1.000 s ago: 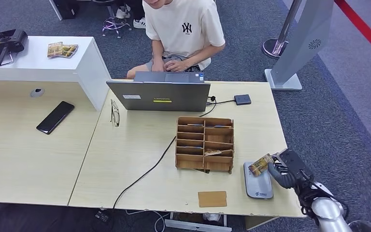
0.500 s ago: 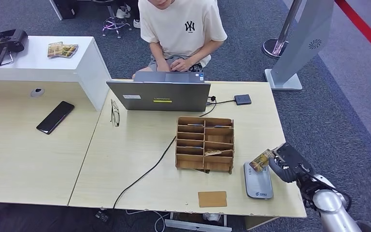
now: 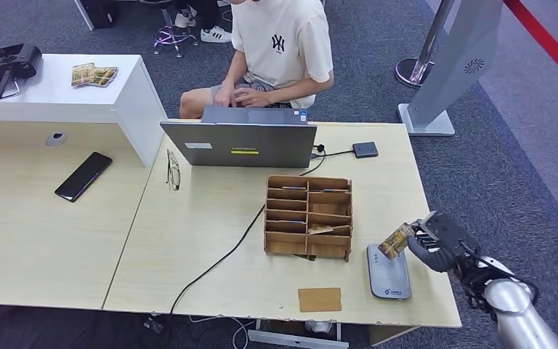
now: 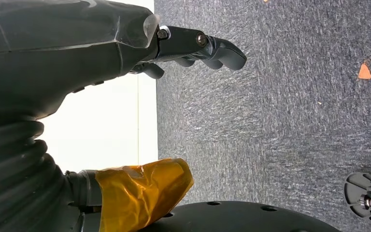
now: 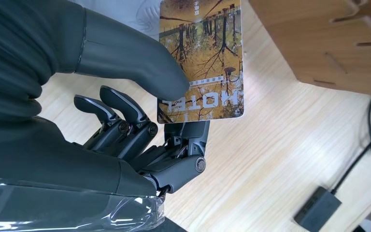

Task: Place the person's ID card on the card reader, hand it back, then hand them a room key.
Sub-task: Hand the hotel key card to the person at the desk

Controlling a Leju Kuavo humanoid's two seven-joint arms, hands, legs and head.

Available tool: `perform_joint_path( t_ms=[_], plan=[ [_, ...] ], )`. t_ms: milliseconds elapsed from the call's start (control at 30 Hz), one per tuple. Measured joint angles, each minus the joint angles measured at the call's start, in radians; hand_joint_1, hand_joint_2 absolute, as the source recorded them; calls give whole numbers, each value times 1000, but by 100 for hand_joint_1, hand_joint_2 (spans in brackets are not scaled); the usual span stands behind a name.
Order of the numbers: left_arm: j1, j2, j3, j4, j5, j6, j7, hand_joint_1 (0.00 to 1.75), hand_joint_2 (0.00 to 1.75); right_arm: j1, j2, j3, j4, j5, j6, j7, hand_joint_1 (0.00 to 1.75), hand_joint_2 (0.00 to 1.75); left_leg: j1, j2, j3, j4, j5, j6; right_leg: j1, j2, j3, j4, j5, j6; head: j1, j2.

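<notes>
1. Where the pale wooden desk (image 3: 211,240) meets its near right corner, the right hand (image 3: 436,243) pinches a yellow-brown printed card marked HOTEL (image 3: 394,241) between thumb and fingers; the other fingers (image 5: 121,121) are curled beside it.
2. Card position: held tilted, just above the far right end of the flat grey card reader (image 3: 388,273), which lies on the desk near its right edge.
3. Left hand (image 4: 193,48): seen from its wrist camera over grey carpet (image 4: 280,121), fingers loosely extended, holding nothing.
4. Small tan rectangular pad (image 3: 319,299): flat on the desk at the near edge, left of the reader.
5. Brown wooden slotted organiser box (image 3: 308,216): stands just left of and beyond the reader; one slot on its near side contains a card, details too small to tell.
6. Black cable (image 3: 218,262): runs from the near desk edge toward the far side, passing left of the organiser.
7. Grey open laptop (image 3: 240,144): far side of the desk, lid toward the robot; folded glasses (image 3: 172,169) lie to its left.
8. Black phone (image 3: 83,176): on the adjoining desk at left.
9. Person in a cream T-shirt (image 3: 282,43): seated beyond the laptop, hands in the lap.
</notes>
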State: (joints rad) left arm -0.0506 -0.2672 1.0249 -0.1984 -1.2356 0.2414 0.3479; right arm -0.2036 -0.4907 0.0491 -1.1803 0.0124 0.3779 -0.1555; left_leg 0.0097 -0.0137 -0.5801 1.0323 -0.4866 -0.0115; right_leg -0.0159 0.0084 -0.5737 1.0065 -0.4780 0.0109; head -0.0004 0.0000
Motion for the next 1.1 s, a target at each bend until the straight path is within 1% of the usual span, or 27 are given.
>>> perform_joint_path(
  t_ms=[200, 467, 633, 800, 933, 1100],
  plan=[
    [0, 0, 4, 0, 3, -1, 0, 0, 175, -17, -76, 0, -57, -80, 36, 27, 175, 175, 0, 0, 0, 0, 0, 0, 0, 0, 0, 0, 0, 0, 0, 0],
    [0, 0, 6, 0, 6, -4, -1, 0, 175, -31, -137, 4, -87, -122, 62, 47, 175, 175, 0, 0, 0, 0, 0, 0, 0, 0, 0, 0, 0, 0, 0, 0],
    [0, 0, 8, 0, 4, -9, -1, 0, 175, -56, -178, 36, -96, -109, 81, 69, 175, 175, 0, 0, 0, 0, 0, 0, 0, 0, 0, 0, 0, 0, 0, 0],
    [-1, 0, 13, 0, 0, -11, -1, 0, 175, -97, -198, 108, -95, -72, 67, 75, 175, 175, 0, 0, 0, 0, 0, 0, 0, 0, 0, 0, 0, 0, 0, 0],
    [-1, 0, 14, 0, -2, -11, -1, 0, 175, -129, -203, 164, -87, -55, 56, 75, 175, 175, 0, 0, 0, 0, 0, 0, 0, 0, 0, 0, 0, 0, 0, 0],
    [-1, 0, 14, 0, -3, -11, -1, 0, 175, -152, -206, 209, -76, -43, 47, 72, 175, 175, 0, 0, 0, 0, 0, 0, 0, 0, 0, 0, 0, 0, 0, 0]
  ],
)
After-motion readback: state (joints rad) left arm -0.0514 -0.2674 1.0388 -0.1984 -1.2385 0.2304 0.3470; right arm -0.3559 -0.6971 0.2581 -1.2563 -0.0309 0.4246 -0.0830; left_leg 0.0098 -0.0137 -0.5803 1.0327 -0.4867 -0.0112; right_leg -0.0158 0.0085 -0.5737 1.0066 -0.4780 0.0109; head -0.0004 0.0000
